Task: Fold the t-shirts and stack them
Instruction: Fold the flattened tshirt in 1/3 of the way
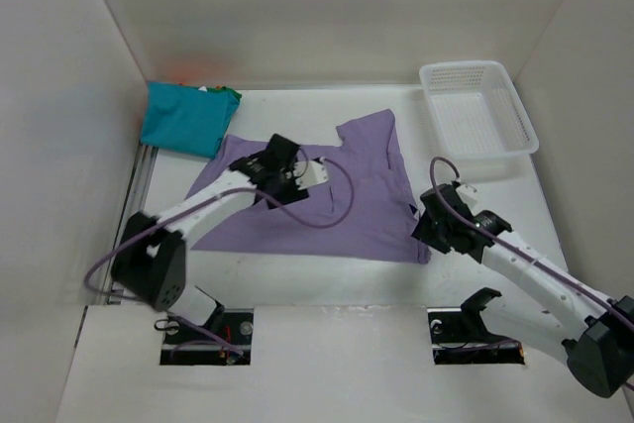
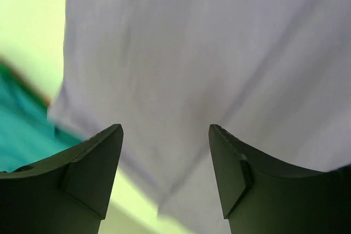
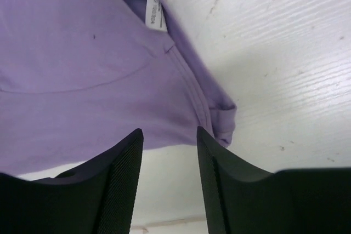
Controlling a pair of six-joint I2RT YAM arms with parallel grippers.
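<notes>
The left gripper [image 2: 164, 130] and right gripper [image 3: 169, 131] stand spread, holding nothing. Expect the lavender t-shirt [image 1: 381, 205] to be light and limp — pinch its corners.

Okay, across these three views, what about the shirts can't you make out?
Top view: the left arm covers part of the lavender shirt, hiding its folds there.
Top view: the teal shirt hides what's under it; only a green edge shows, and the orange patch behind is blurred.
Right wrist view: the label print is too small to read.
Left wrist view: teal shirt blurred, cut by the left edge.
</notes>
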